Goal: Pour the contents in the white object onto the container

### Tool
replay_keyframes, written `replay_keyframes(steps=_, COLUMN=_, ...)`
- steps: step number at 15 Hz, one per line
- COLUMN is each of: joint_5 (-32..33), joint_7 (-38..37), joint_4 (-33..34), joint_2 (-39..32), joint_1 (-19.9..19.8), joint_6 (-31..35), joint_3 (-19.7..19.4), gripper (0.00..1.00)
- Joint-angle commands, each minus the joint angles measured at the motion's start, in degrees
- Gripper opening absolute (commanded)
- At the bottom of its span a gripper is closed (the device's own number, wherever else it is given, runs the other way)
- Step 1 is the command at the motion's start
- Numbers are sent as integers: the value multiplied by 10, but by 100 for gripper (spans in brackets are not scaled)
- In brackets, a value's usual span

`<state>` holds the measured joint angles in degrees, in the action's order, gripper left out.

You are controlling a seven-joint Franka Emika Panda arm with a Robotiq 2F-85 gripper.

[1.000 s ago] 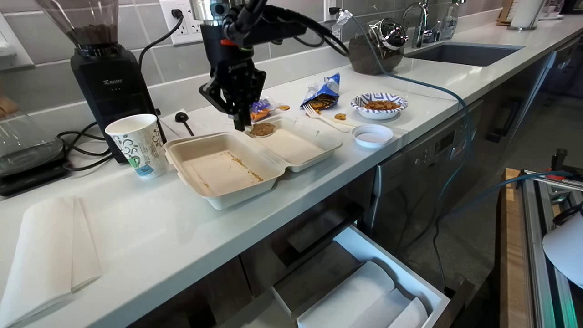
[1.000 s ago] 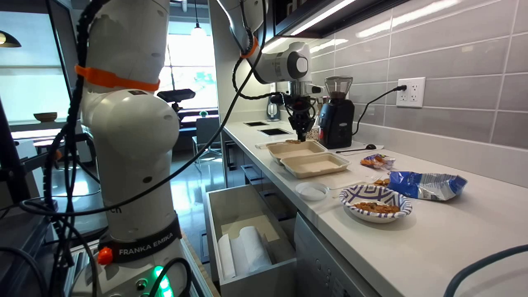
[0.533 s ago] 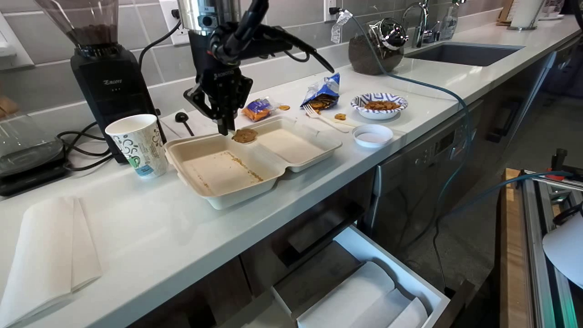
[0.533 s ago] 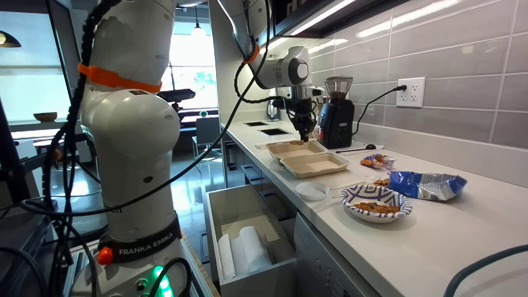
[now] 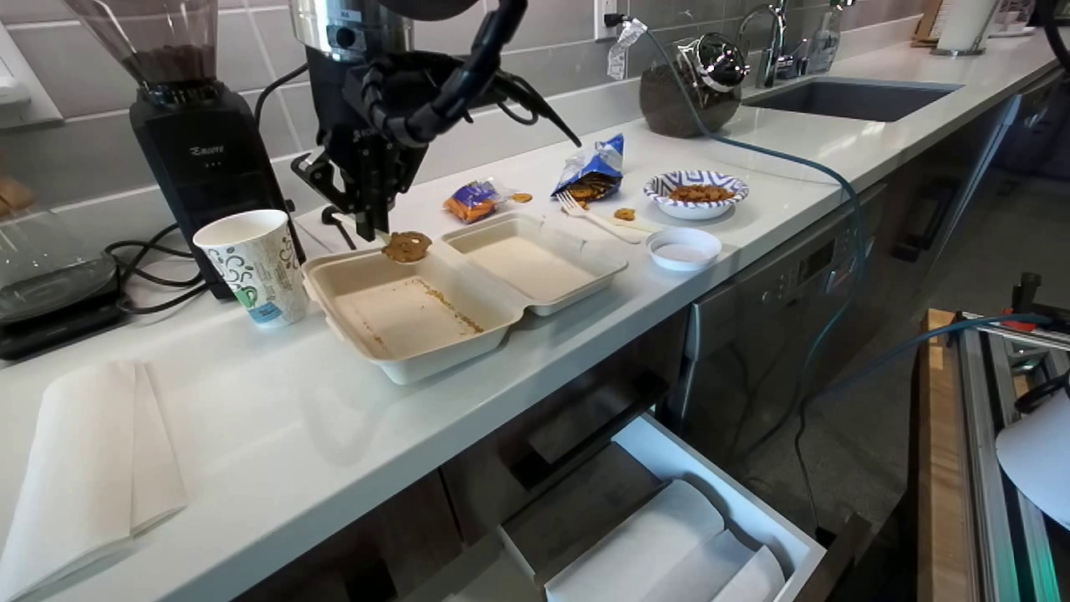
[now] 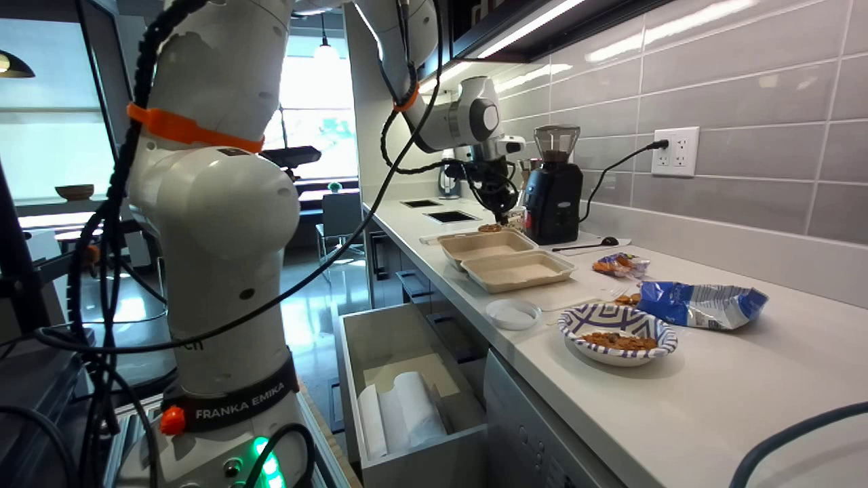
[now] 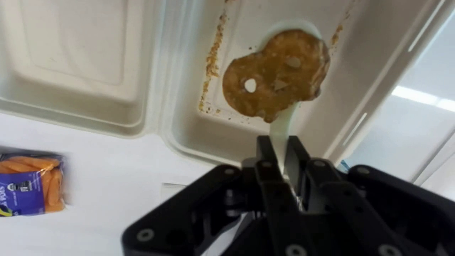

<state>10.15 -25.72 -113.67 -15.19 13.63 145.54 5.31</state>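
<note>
Spoon [image 7: 280,127] is above the open box [image 5: 401,308], over the half where crumbs [image 7: 212,60] lie. On the spoon rests a brown snack [image 7: 272,69] with holes. The end effector [image 7: 279,145] is grasping the spoon by its handle. The box stands on the surface [image 5: 259,410], near a cup [image 5: 261,269] and a carrot bag [image 7: 26,190].

The far window [image 6: 312,83] glares white, a strip light [image 6: 531,28] glows above glossy tiles [image 6: 725,95], and the wrist view (brightly lit) looks soft.
</note>
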Motion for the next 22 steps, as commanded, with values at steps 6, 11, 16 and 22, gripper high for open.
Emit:
replay_keyframes(steps=6, joint_5=9, joint_7=3, joint_4=-61, joint_2=32, joint_1=4, joint_6=120, joint_3=-17, gripper=4)
replay_keyframes(steps=11, joint_5=1, joint_7=21, joint_4=-86, joint_2=49, joint_1=-2, joint_6=164, joint_3=-16, gripper=4)
replay_keyframes(steps=16, joint_5=-46, joint_7=86, joint_4=-110, joint_2=61, joint_1=-19, joint_6=218, joint_3=3, gripper=4)
replay_keyframes(steps=22, joint_5=-121, joint_7=169, joint_4=-127, joint_2=65, joint_1=-35, joint_6=270, joint_3=34, gripper=4)
